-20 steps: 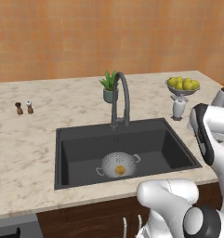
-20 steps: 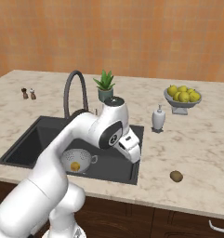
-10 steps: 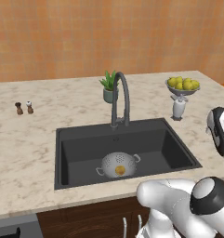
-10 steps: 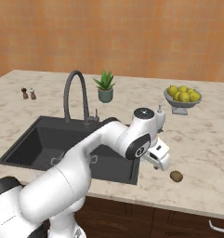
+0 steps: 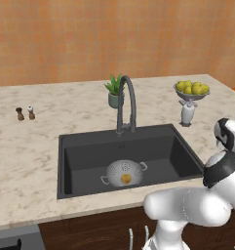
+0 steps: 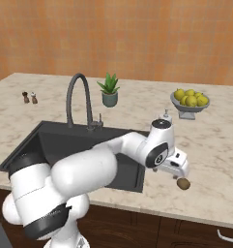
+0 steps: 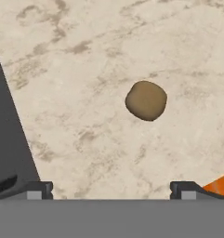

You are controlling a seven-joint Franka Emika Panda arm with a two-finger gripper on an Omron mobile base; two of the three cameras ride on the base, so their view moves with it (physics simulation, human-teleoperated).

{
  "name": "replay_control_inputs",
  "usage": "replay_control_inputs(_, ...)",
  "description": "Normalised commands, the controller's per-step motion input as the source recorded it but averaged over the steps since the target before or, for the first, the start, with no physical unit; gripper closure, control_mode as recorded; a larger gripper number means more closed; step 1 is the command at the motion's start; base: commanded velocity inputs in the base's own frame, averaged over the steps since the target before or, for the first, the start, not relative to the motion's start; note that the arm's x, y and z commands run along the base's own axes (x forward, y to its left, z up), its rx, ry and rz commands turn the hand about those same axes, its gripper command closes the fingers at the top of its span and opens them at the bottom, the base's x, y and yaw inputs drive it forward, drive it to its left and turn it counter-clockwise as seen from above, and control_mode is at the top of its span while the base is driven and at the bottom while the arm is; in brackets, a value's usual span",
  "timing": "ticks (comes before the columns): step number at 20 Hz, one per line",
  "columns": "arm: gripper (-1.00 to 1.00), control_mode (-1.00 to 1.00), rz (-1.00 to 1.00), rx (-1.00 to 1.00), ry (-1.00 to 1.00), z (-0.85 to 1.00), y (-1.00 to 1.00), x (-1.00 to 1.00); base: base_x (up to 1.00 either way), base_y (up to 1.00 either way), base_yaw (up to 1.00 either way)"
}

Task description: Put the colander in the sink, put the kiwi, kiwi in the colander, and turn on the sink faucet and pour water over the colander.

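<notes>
Hand view looks straight down on the brown kiwi [image 7: 146, 100], which lies on the marble desk [image 7: 85, 69] just above the two finger tips; the fingers [image 7: 39, 189] stand wide apart with nothing between them, so the gripper [image 7: 111, 190] is open and empty; the dark edge of the sink [image 7: 6, 139] runs down the left of that view.

Right base view shows what has changed over the last second: the arm, which was bent over the basin, has swung out to the right across the desk, and the gripper [image 6: 178, 169] now hangs just left of the brown kiwi [image 6: 183, 183], not yet over it, near the front edge of the desk and just right of the sink [image 6: 55, 140]; the fruit itself has not shifted.

Left base view shows the colander [image 5: 124, 172] on the sink floor with the golden kiwi [image 5: 125, 179] resting inside it; the sink faucet [image 5: 127, 102] stands behind the basin, and no stream falls from it.

Judging from this, the first fruit is delivered and the arm has gone for the second; the step in hand is the descent onto the brown kiwi; afterwards come its carry to the colander and the tap; being round, the fruit may roll if the fingers close off-centre.
</notes>
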Motion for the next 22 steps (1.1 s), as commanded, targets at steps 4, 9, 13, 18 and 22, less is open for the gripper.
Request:
replay_control_inputs(4,-1.0,-1.0,0.18,-0.02,0.15,-0.37,-0.54,0.38,0.0,0.0,0.0)
replay_control_inputs(9,-1.0,-1.0,0.19,0.0,0.08,-0.3,-0.54,0.19,0.0,0.0,0.0)
replay_control_inputs(13,-1.0,-1.0,0.19,0.0,0.08,-0.29,-0.39,0.2,0.0,0.0,0.0)
replay_control_inputs(18,-1.0,-1.0,0.19,0.0,0.09,-0.34,-0.21,0.25,0.0,0.0,0.0)
replay_control_inputs(22,-1.0,-1.0,0.2,0.0,0.04,-0.25,-0.3,0.33,0.0,0.0,0.0)
